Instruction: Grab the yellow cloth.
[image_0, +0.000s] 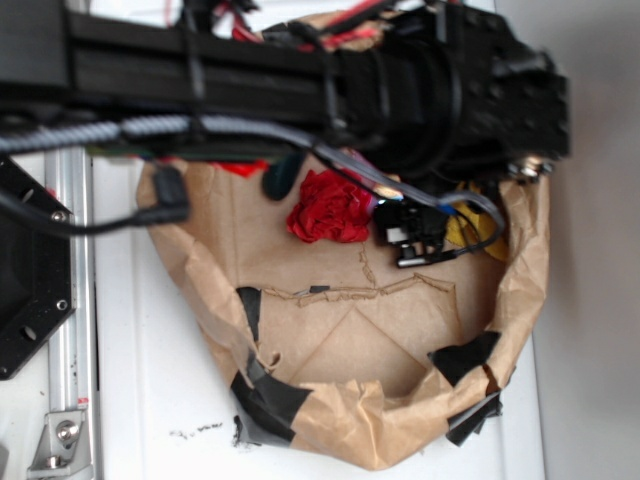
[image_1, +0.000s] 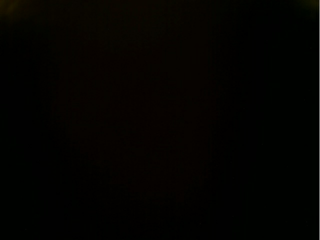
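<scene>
Yellow cloth (image_0: 464, 226) shows only as a sliver inside the brown paper bag (image_0: 370, 440), right of the red cloth (image_0: 328, 210), with the black end effector (image_0: 415, 235) between them, touching it; whether its jaws are spread cannot be told. The wrist view is black.

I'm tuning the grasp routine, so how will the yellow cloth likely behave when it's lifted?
Only a small patch of the yellow cloth shows behind the gripper, so this is tentative. It looks like soft fabric, probably floppy and light, draping rather than holding shape. It lies against the paper bag's crumpled wall, so it might drag there.
</scene>
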